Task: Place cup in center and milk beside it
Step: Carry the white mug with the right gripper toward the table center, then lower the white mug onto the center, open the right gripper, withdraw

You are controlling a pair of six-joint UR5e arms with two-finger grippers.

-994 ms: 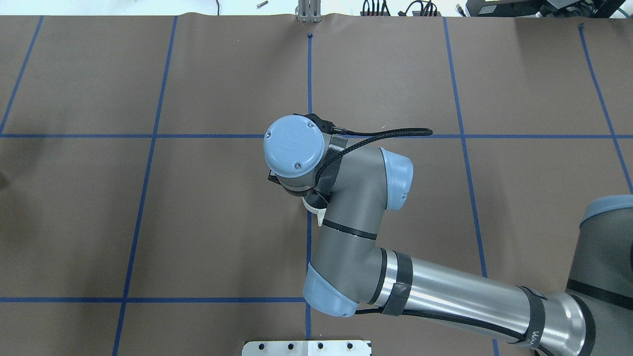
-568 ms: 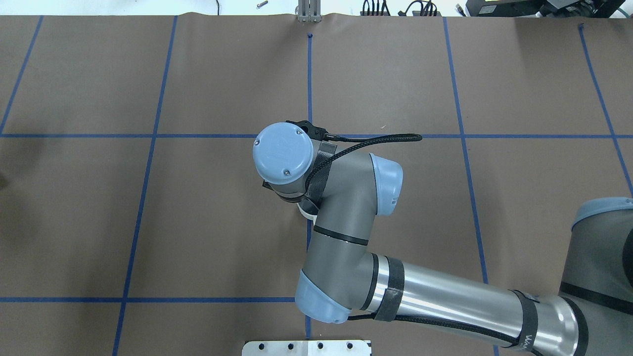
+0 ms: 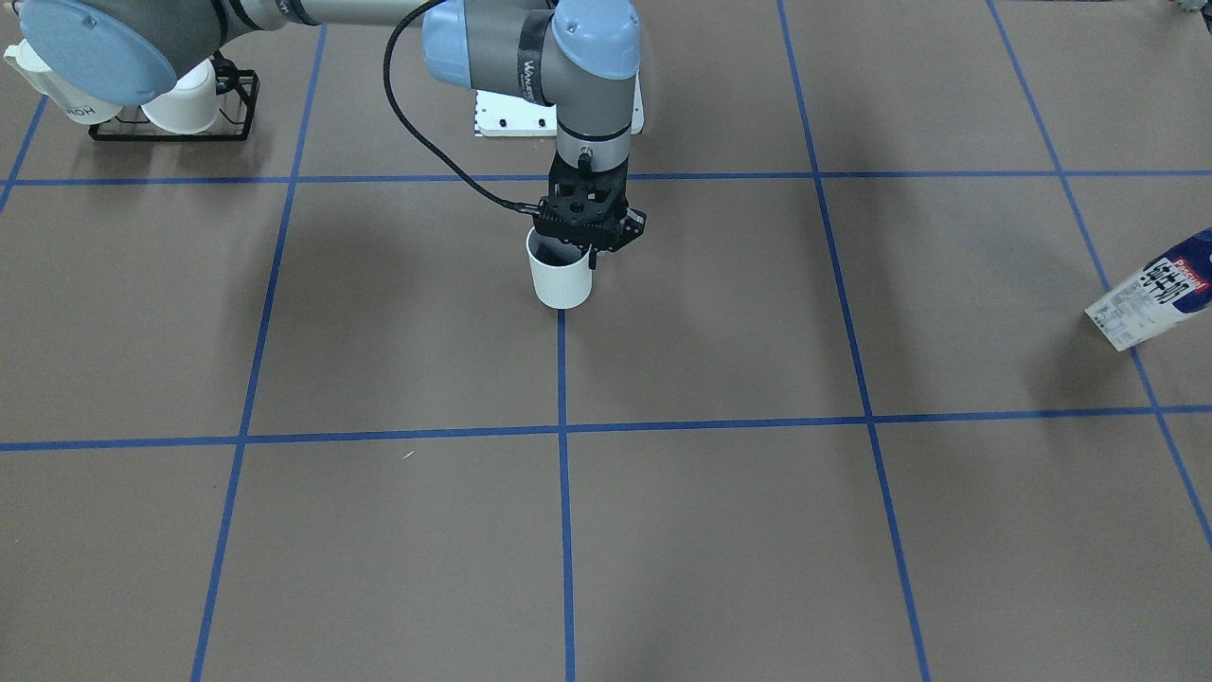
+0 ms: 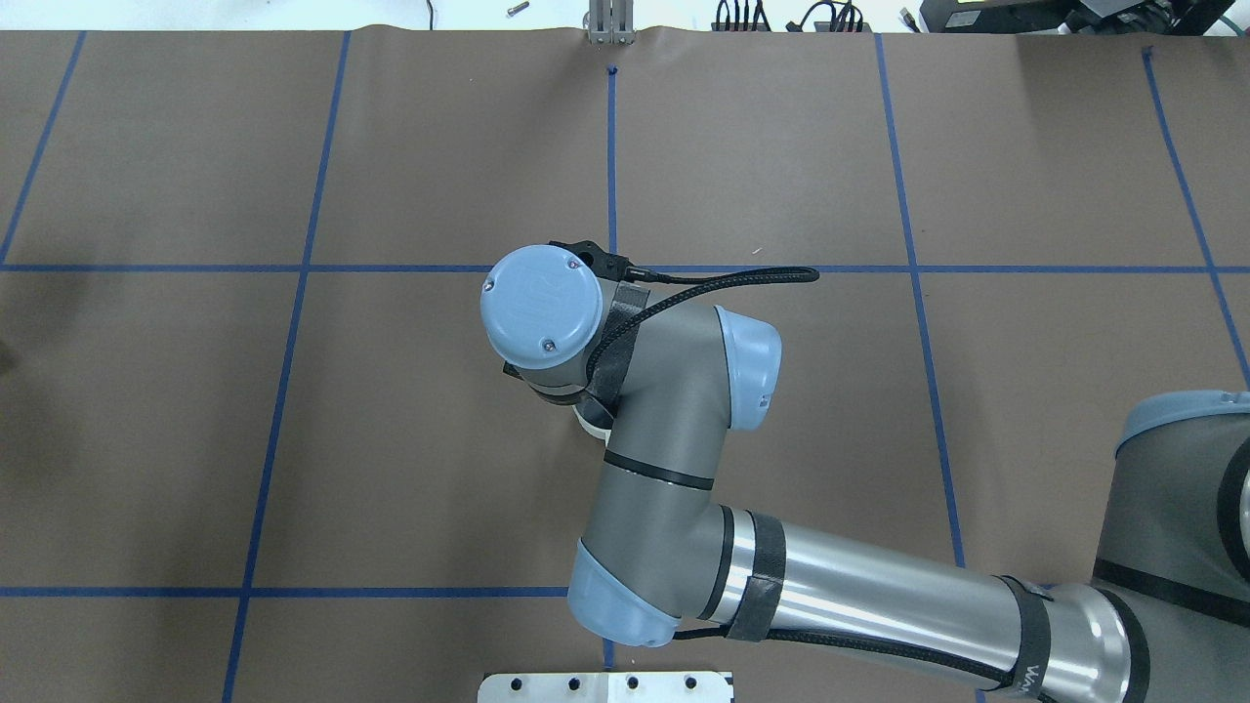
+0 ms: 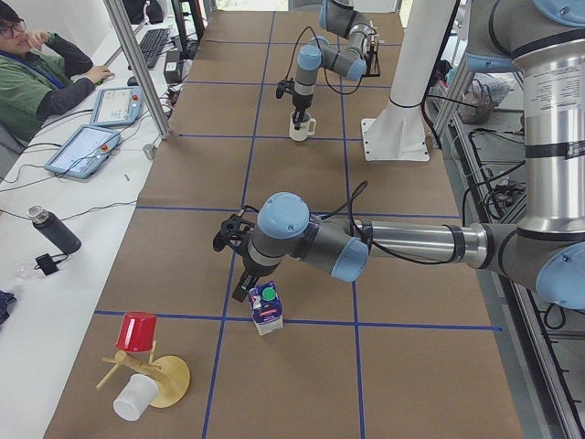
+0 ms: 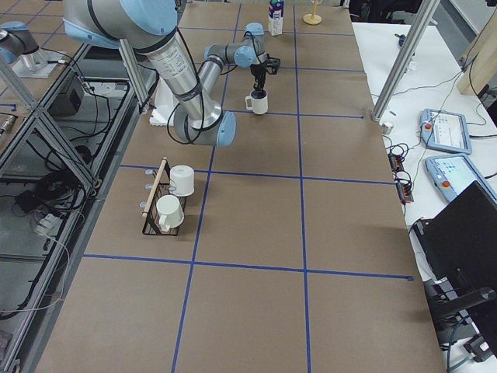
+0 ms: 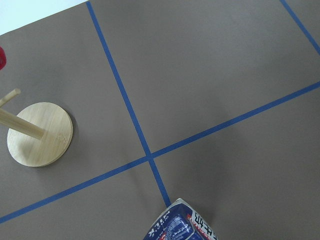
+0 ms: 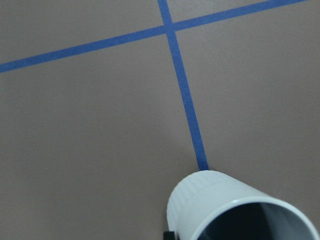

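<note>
— Where's the cup on your screen?

— It's upright in the center of the worktop, right over the middle blue tape line. My right pincer points straight down over it and is clenched on the rim. One finger is inside and the other runs down the outer wall. I can't tell whether the base touches the worktop.

— And the milk?

— Well apart from the cup. It stands upright near the end of the worktop on the left arm's side, green cap up, on a tape line. My left pincer hangs just beside its top. I only get that one from the side camera, so I can't tell whether it's released or clenched, or whether it touches the milk.
</note>
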